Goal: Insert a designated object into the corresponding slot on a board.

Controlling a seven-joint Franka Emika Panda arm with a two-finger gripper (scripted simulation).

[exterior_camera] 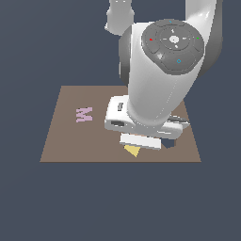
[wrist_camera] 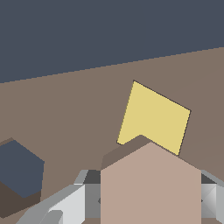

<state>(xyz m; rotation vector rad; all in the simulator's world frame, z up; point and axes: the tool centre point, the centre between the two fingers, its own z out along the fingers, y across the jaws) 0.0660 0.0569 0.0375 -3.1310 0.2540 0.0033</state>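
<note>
**Hexagon piece held low over the board, beside the yellow diamond**

You have the white Franka arm (exterior_camera: 162, 80) bent down over the flat brown rectangular board (exterior_camera: 70, 141), with its wrist covering most of the half toward the exterior view's right. The gripper (wrist_camera: 151, 197) sits low above the board surface. In the wrist view, the small flat tan-pink hexagon piece (wrist_camera: 151, 188) fills the space between the two grey fingers (wrist_camera: 65, 205), one on each side of it; the jaws stand clamped on that piece. Whether the piece touches the board cannot be told from either view.

Just beyond the held piece lies the flat yellow diamond piece (wrist_camera: 155, 116), resting on the board; the upper corner of the hexagon overlaps the diamond's near edge in the wrist view. In the exterior view, only a yellow tip (exterior_camera: 132, 150) shows beneath the gripper body.

Off to one side in the wrist view you can see a dark hexagonal hole with a brown rim (wrist_camera: 19, 168), well apart from the held piece. In the exterior view a dark notch shows at the wrist's edge; I cannot tell which hole it is.

A pale pink M-shaped piece (exterior_camera: 84, 114) lies on the board toward the exterior view's left, apart from the arm.
</note>
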